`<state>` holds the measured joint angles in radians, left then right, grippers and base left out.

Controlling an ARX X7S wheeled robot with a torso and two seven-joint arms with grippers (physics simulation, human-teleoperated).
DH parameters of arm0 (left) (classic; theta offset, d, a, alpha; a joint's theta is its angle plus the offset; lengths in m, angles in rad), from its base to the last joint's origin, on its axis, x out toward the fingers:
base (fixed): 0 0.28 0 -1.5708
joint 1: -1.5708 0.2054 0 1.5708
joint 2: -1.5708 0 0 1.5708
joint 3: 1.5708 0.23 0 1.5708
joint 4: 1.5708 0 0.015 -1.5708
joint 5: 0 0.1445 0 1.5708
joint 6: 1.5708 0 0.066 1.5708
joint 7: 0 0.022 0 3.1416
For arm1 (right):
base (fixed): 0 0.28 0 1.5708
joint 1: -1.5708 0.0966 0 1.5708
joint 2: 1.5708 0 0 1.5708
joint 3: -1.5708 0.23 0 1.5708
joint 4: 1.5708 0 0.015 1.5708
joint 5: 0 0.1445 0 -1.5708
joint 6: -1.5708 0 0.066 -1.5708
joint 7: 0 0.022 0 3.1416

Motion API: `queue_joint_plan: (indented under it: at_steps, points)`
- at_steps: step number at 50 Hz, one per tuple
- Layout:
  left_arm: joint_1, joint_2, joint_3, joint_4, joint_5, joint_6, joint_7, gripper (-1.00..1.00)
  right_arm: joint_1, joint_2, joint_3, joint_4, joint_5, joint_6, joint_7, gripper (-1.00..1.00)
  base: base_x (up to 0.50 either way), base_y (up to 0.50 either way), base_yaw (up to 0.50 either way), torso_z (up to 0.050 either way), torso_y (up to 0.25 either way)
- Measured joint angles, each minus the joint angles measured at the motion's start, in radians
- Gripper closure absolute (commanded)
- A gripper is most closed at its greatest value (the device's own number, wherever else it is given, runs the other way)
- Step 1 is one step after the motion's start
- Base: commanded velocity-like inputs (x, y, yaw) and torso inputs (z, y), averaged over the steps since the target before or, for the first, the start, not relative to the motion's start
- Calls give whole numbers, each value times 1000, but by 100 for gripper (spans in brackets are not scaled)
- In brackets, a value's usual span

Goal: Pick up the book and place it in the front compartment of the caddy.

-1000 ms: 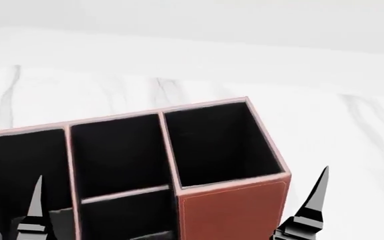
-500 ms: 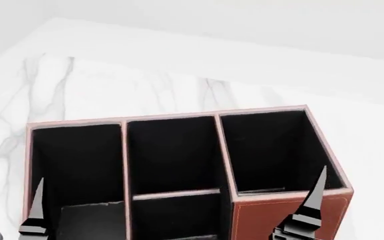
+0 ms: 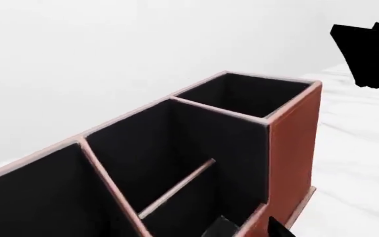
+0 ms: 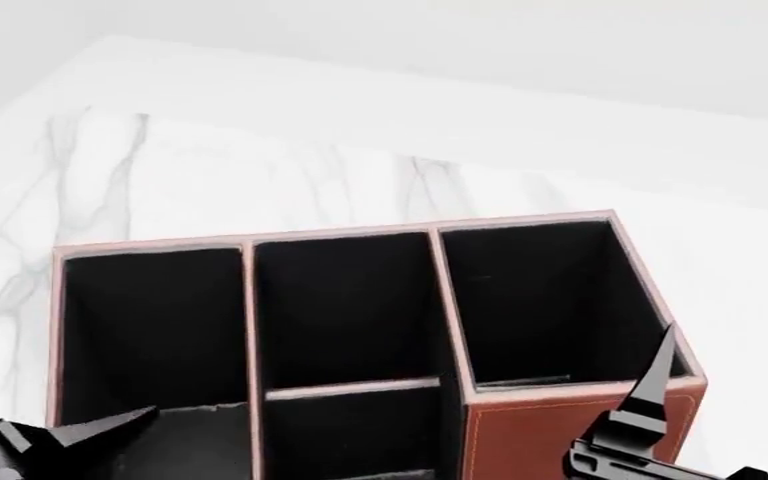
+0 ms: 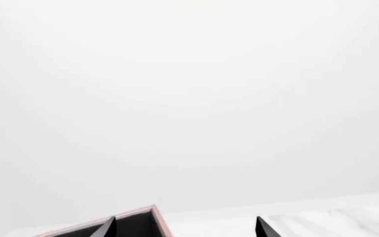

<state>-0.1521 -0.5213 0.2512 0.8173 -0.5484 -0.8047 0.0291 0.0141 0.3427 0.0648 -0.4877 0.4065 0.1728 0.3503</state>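
We look down on the reddish-brown caddy on a marble tabletop. Since half a second ago, the left end effector at lower left has tilted sideways, and the right end effector edged right. The right's tips stand apart, empty; the left's opening we cannot tell. The book seems out of view, so no grasp has begun.

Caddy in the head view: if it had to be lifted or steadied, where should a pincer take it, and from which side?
The caddy looks too broad to span, but its walls are thin, upright and open-topped. So probably take the top rim of the right end wall from straight above, with one finger inside the tall right cell and one outside. The right pincer, open, is nearest.
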Motion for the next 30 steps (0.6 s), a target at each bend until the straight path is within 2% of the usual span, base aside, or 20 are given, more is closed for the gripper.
queue_joint_plan:
  at_steps: [11, 21, 30]
  points:
    - [-104, -45, 47, 70, -181, -235, 77, -100, 1, 8, 1, 2, -3, -4, 2, -100, 0, 0, 0, 0, 0]
    - [-202, -35, 47, 114, -381, -470, 70, -100, -2, 14, -2, 2, -10, -13, 2, -100, 0, 0, 0, 0, 0]
    - [-255, -48, 94, 141, -475, -574, 76, -100, -6, 18, -9, 5, -23, -26, -1, -100, 0, 0, 0, 0, 0]
